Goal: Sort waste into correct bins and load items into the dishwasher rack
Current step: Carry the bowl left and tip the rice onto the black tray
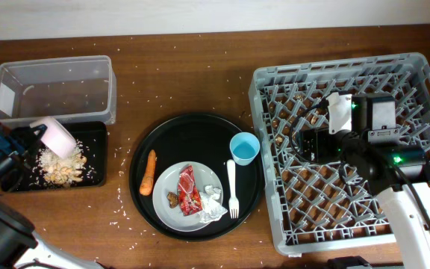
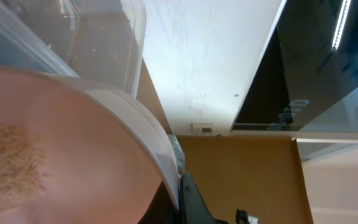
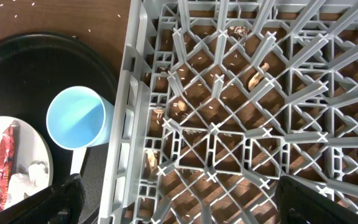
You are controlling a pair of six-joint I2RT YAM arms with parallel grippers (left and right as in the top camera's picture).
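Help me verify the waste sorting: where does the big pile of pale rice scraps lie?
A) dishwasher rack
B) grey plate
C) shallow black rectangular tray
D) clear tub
C: the overhead view shows the pale pile in the shallow black tray, just below the tipped white bowl.

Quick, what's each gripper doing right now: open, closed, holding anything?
Left gripper: closed on the small white bowl, tipped over the black tray.
Right gripper: open, empty, above the dishwasher rack.
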